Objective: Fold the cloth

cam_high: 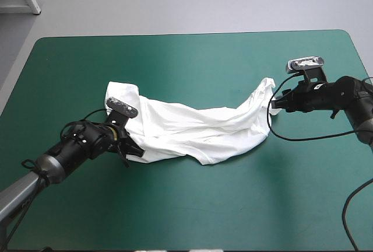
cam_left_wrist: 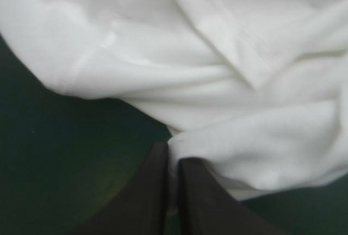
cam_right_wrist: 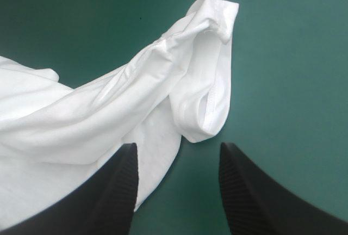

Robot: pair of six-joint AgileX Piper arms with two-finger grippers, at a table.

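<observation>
Two grippers of mine are at work on one T-shirt (cam_high: 192, 126). My left gripper (cam_left_wrist: 173, 150) pinches it: the black fingers (cam_left_wrist: 147, 191) are all but pressed together, with a thin fold of white cloth caught between their tips, and more cloth billows ahead of them. From above, this gripper sits at the shirt's near left corner, low over the table (cam_high: 186, 59). My right gripper (cam_right_wrist: 178, 153) is spread, its two fingers standing well apart and holding nothing; a sleeve (cam_right_wrist: 209, 99) with a stitched hem lies just ahead of the gap between them, and one finger lies over the edge of the cloth. The shirt lies crumpled and drawn out in a long band across the middle of the teal-green cover, from my left gripper to my right, its right end raised in a small peak.
</observation>
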